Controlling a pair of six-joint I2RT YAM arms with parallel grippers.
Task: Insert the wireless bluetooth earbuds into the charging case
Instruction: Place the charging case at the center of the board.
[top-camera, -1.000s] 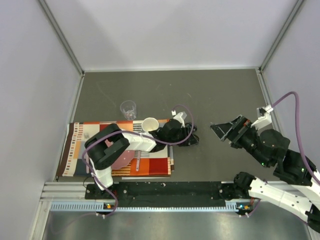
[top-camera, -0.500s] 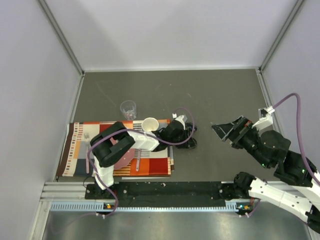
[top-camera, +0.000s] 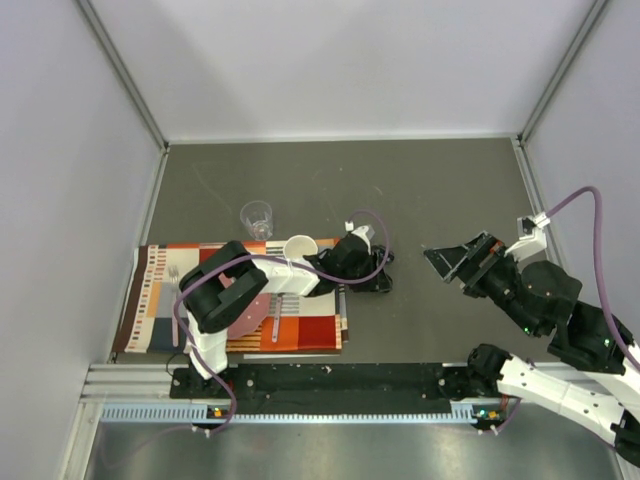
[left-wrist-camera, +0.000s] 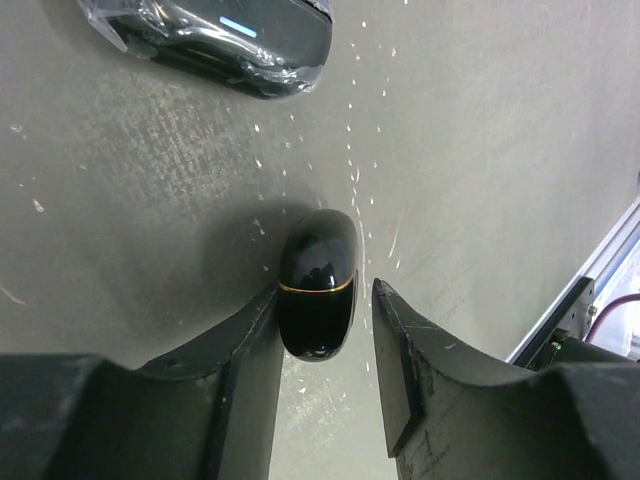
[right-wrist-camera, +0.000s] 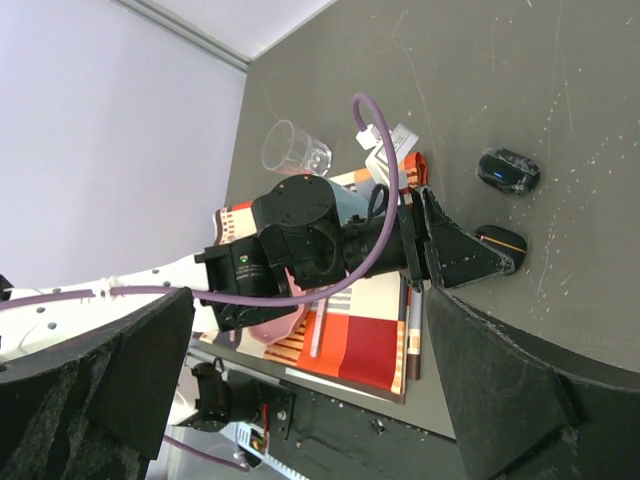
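Evidently left gripper (left-wrist-camera: 324, 295) fingers narrowly flank the shut charging case (left-wrist-camera: 318, 268) — bracing, not clamping; right gripper (right-wrist-camera: 310, 300) spread wide, idle.

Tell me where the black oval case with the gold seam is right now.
In the left wrist view, the black oval case lies on the grey table between the fingers of the left gripper, with the plastic-wrapped case just beyond it.

The charging case (left-wrist-camera: 318, 285) is a glossy black oval. It is shut, with a thin gold line around its seam, and lies flat with its long axis running 12 to 6 in the left wrist view. A second black case (left-wrist-camera: 225, 35), wrapped in clear film and bearing a small blue mark, lies apart at its 11 o'clock.
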